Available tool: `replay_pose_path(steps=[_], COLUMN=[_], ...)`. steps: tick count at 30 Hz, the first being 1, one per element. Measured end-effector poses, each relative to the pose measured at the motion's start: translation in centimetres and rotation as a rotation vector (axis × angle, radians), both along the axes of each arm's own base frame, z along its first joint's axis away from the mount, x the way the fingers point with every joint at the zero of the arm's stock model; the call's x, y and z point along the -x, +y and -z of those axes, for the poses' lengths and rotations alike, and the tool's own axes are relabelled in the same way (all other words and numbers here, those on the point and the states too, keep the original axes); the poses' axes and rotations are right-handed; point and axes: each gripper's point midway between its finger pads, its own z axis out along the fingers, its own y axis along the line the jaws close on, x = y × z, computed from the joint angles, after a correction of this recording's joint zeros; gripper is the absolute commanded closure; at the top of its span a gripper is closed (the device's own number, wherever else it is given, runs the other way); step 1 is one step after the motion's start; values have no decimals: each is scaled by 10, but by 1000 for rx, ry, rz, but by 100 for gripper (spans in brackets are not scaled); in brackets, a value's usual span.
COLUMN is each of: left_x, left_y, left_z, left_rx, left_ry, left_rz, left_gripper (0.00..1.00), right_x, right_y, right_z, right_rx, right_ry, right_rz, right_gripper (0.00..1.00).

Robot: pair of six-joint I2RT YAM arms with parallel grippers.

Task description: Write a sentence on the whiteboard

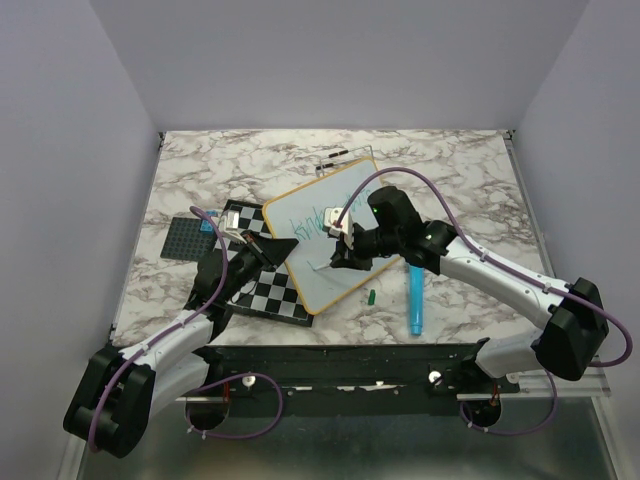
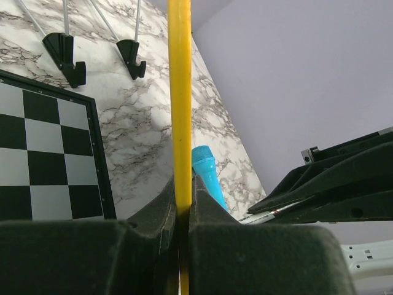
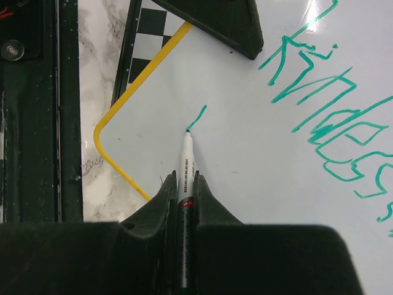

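The whiteboard (image 1: 335, 275) with its yellow frame lies tilted in the middle of the table, partly over a checkered board. My left gripper (image 1: 277, 250) is shut on the whiteboard's left yellow edge (image 2: 180, 92), which runs up between its jaws (image 2: 180, 206). My right gripper (image 1: 345, 250) is shut on a white marker (image 3: 185, 163) with its tip touching the whiteboard (image 3: 258, 196) near the lower left corner. A short green stroke (image 3: 198, 115) starts at the tip. Of the sentence, only the first line, starting "kind" (image 3: 331, 117), shows in green above it; the sentence also shows in the top view (image 1: 312, 218).
The checkered board (image 1: 262, 292) lies under the whiteboard's left side (image 2: 43, 153). A cyan pen-like object (image 1: 414, 300) and a small green cap (image 1: 371, 296) lie to the whiteboard's right. A dark studded plate (image 1: 183, 238) sits left. A wire stand with black feet (image 1: 335, 155) is behind.
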Motion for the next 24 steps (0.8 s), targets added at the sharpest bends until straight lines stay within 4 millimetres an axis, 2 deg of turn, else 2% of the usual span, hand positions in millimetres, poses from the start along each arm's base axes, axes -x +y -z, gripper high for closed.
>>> replay_pose_path(steps=[24], left_x=[-1], left_y=[1], left_z=[2], left_rx=[4], left_ry=[7], left_rz=[-11], left_gripper=[100], right_x=[-32], right_y=[-3], right_z=[-14], right_rx=[-32], right_ry=[-39], right_rz=[162], right_gripper=[99])
